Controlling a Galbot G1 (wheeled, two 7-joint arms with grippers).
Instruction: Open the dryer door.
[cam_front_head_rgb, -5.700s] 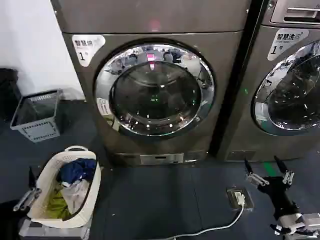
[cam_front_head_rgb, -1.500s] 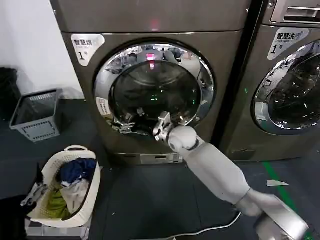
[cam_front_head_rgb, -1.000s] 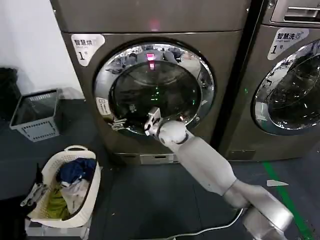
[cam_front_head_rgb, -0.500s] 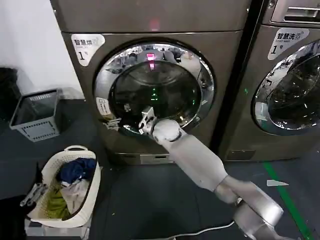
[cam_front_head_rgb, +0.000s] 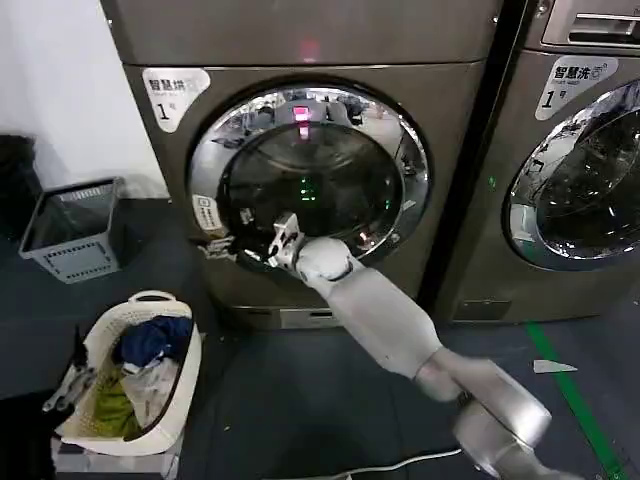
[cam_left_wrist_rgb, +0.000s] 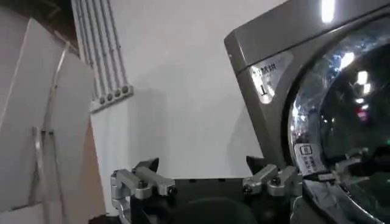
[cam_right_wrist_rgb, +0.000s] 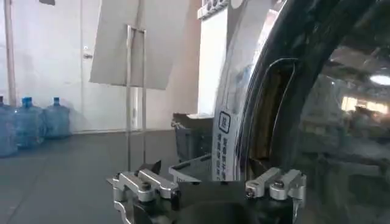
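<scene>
Chrome-rimmed dark-glass dryer door (cam_front_head_rgb: 310, 175)

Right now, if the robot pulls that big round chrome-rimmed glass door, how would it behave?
The big round chrome-rimmed glass door looks rigid and fairly heavy, so it would probably swing rather than flex. Its mirror-smooth rim may be slippery under the open right gripper at its lower left edge.

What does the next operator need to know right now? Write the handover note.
Right tool: open, reached across to the lower-left chrome rim of the dryer door, beside the small label sticker; no grip on it.
Left tool: open, parked low by the laundry basket.
Dryer door: shut, flush with the dryer's front.
Done: approach to the door's left edge.
Left: catch the rim edge and swing the door open.
</scene>
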